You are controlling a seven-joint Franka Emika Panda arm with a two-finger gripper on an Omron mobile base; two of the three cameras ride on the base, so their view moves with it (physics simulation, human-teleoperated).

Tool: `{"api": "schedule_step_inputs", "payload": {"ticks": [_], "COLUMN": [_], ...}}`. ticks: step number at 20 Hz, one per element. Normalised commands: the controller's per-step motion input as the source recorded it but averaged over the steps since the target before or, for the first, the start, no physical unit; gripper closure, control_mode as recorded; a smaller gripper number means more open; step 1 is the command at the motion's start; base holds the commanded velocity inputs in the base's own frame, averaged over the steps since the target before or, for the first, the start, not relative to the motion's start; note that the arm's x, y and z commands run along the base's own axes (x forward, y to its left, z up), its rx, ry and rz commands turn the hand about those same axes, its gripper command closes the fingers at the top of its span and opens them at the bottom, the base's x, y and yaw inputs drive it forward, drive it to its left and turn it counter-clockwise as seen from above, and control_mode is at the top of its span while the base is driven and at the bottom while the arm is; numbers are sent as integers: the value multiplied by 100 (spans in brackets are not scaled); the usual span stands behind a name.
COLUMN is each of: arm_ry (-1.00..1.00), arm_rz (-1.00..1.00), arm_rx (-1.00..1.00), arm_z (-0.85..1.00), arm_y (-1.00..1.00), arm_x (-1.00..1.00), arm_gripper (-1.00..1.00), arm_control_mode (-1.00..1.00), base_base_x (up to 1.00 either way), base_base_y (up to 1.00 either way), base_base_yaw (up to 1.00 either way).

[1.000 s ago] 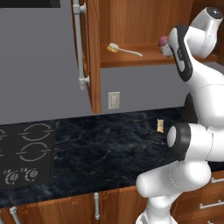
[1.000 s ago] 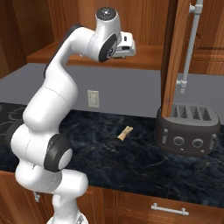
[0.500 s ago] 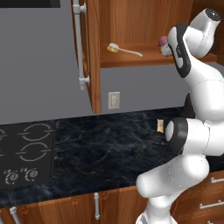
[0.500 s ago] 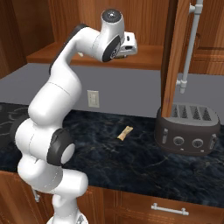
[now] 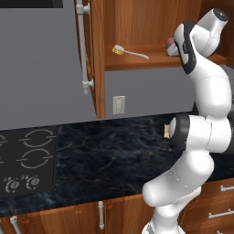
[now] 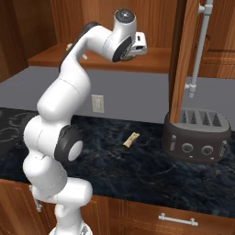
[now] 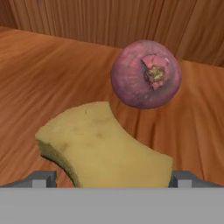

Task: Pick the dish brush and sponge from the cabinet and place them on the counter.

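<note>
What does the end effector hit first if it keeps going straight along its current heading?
Most likely the sponge, lying between the open fingertips on the shelf. The purple onion sits just past it; depth between them is unclear.

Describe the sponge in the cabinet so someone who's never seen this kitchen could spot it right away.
Look inside the open wooden cabinet, on its shelf. The sponge lies there just in front of a purple-red onion. It is the yellow-tan block pinched at the waist, not round like the onion.
</note>
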Motion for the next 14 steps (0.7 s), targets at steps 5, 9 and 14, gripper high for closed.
{"api": "schedule_step_inputs", "payload": {"ticks": [5, 9, 14], "arm_ry": [0, 0, 0], "arm_rz": [5, 4, 5], "arm_rx": [0, 0, 0], "arm_z": [-5, -7, -6], "arm_y": [-1, -4, -8], "arm_x": [22, 2, -11], "arm_gripper": [100, 100, 100], "arm_control_mode": [-100, -100, -100], "base_base_x": [0, 0, 0], "base_base_y": [0, 0, 0], "base_base_yaw": [0, 0, 0]}}
